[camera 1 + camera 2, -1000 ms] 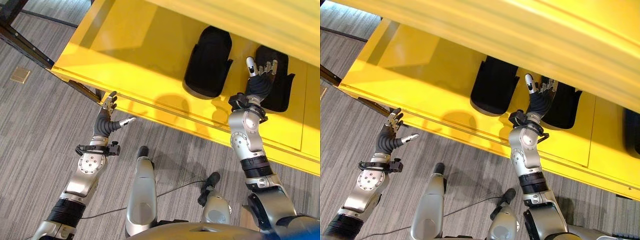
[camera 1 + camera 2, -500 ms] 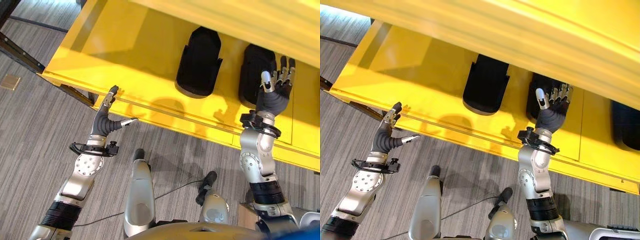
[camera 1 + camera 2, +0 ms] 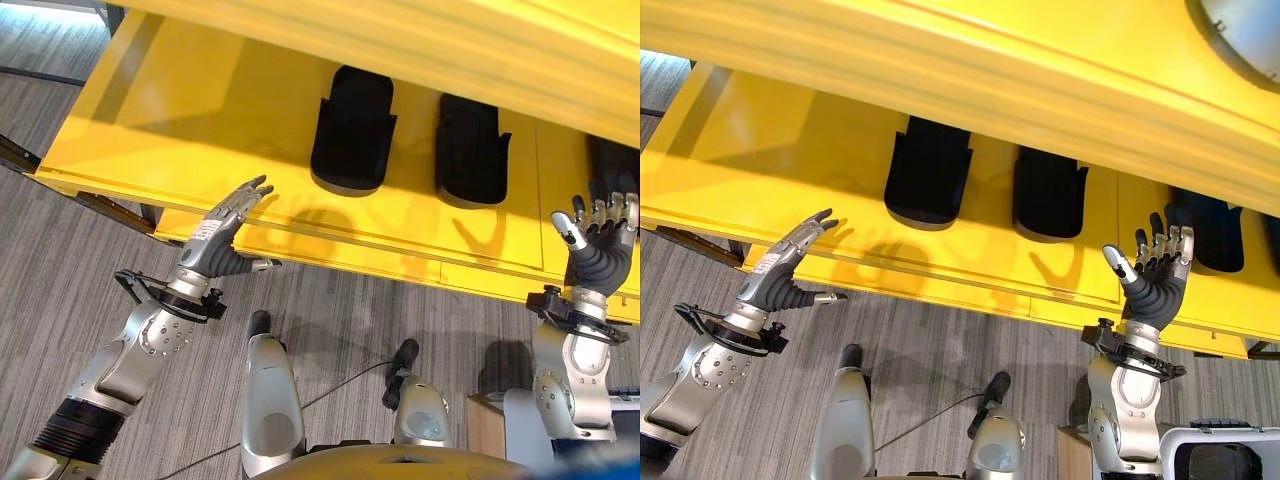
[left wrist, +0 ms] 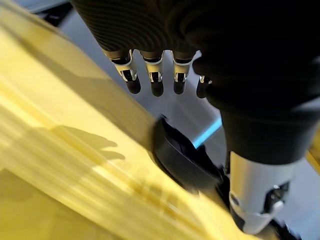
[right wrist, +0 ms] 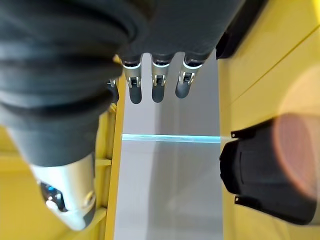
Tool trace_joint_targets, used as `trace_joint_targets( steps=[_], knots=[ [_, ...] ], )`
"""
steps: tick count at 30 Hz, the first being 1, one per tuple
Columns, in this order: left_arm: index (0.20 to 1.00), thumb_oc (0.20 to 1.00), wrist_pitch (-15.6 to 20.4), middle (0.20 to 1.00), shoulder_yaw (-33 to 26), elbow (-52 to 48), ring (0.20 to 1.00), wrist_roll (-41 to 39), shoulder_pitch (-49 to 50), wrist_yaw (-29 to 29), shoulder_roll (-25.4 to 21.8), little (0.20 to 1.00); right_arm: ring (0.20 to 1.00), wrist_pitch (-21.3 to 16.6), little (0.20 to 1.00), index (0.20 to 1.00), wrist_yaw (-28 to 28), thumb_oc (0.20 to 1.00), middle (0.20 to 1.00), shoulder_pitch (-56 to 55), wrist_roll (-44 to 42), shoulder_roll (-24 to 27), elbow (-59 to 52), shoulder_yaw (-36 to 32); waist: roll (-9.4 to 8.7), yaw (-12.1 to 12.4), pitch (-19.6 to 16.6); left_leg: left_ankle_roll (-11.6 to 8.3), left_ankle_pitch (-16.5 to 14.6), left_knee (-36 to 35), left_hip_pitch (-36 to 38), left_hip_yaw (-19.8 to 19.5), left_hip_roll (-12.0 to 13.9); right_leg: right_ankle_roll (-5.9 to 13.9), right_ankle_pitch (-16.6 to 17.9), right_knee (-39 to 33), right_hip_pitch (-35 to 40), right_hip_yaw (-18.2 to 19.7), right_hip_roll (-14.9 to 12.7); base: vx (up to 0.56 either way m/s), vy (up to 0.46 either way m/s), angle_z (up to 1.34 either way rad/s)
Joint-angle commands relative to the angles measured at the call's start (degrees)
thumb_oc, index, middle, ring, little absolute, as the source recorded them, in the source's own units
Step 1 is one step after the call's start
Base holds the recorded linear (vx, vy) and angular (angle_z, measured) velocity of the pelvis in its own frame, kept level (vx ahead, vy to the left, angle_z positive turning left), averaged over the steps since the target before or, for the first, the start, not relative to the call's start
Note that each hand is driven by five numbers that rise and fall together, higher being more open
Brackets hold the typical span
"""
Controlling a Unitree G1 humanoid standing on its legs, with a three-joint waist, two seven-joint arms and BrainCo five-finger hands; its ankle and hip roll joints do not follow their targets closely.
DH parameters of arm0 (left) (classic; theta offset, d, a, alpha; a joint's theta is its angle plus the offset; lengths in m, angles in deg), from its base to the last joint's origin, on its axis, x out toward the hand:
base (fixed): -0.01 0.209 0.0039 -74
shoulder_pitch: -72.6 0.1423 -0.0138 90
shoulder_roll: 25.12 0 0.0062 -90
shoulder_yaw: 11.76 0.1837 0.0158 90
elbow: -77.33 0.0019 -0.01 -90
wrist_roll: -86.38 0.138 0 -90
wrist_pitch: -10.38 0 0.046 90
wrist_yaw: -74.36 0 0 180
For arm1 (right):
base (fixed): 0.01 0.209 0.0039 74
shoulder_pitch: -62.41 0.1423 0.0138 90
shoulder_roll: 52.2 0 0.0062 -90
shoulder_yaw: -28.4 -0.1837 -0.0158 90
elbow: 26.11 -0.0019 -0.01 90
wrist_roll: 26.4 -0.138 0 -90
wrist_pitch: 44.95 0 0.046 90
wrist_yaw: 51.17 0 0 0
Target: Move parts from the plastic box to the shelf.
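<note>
Two black moulded parts (image 3: 352,130) (image 3: 472,150) lie side by side on the yellow shelf (image 3: 200,110). A third black part (image 3: 1208,232) lies further right. My right hand (image 3: 598,250) is open and empty, its fingers straight, held at the shelf's front edge just in front of that third part. The right wrist view shows its fingers (image 5: 157,85) extended, with a black part (image 5: 265,175) past them. My left hand (image 3: 225,225) is open and empty at the shelf's front edge on the left. A black part (image 4: 185,160) shows beyond it in the left wrist view.
An upper yellow shelf board (image 3: 940,60) overhangs the lower one. A pale plastic box rim (image 3: 1215,450) shows at the lower right by my right arm. Grey striped carpet (image 3: 60,280) lies below the shelf, and a dark shelf frame (image 3: 20,155) stands at the left.
The camera has shifted. My right hand has drawn back off the second black part, leaving it on the shelf, and moved right. My left hand has lifted and flattened toward the shelf edge.
</note>
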Motion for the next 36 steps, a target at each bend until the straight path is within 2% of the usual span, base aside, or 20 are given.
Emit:
trace_joint_targets(
  steps=[1,9,21,27,36],
  knots=[
    [1.000,1.000,3.2,1.000,0.2,-3.1,1.000,4.3,-0.5,-0.6,-0.7,1.000,1.000,-1.6,1.000,1.000,0.4,1.000,1.000,0.6,2.2,5.4,-3.2,-2.8,1.17,0.6,-2.0,3.31,3.7,-10.8,8.0,6.4,1.8,1.25,-0.6,5.3,3.6,1.0,0.0,0.00,-0.020,-0.11],
    [1.000,1.000,3.6,1.000,4.0,0.5,1.000,5.8,-0.8,0.8,0.4,1.000,1.000,-1.3,1.000,1.000,1.0,1.000,1.000,-0.1,3.3,5.7,-2.8,-2.2,1.75,-0.6,-1.9,2.83,4.5,-12.2,9.9,7.2,2.5,0.44,-2.4,5.8,3.6,2.2,0.7,0.00,-0.010,-0.03],
    [1.000,1.000,3.0,1.000,6.0,4.5,1.000,5.9,-0.2,2.4,2.2,1.000,1.000,-1.2,1.000,1.000,1.6,1.000,1.000,0.2,2.9,5.9,-2.9,-2.6,2.73,-2.4,-1.3,2.48,5.3,-12.7,11.4,8.9,3.4,-0.35,-3.5,6.7,2.7,4.1,1.1,-0.01,0.001,-0.10],
    [1.000,1.000,1.7,1.000,4.7,8.3,1.000,5.7,0.7,2.1,4.3,1.000,1.000,-0.8,1.000,1.000,1.6,1.000,1.000,-0.1,3.0,5.9,-3.2,-3.7,3.09,-2.8,-0.8,2.31,4.7,-12.5,12.7,10.4,4.1,-0.44,-4.1,7.3,2.3,5.4,1.3,0.01,0.001,-0.18],
    [1.000,1.000,0.6,1.000,2.6,10.0,1.000,6.2,0.7,0.6,5.4,1.000,1.000,-0.9,1.000,1.000,1.8,1.000,1.000,-1.1,2.3,5.7,-3.4,-4.8,3.28,-3.3,-0.6,2.18,4.6,-12.0,12.4,10.6,4.3,-0.74,-4.4,7.5,2.3,5.4,1.2,0.00,-0.001,-0.01]
  ],
)
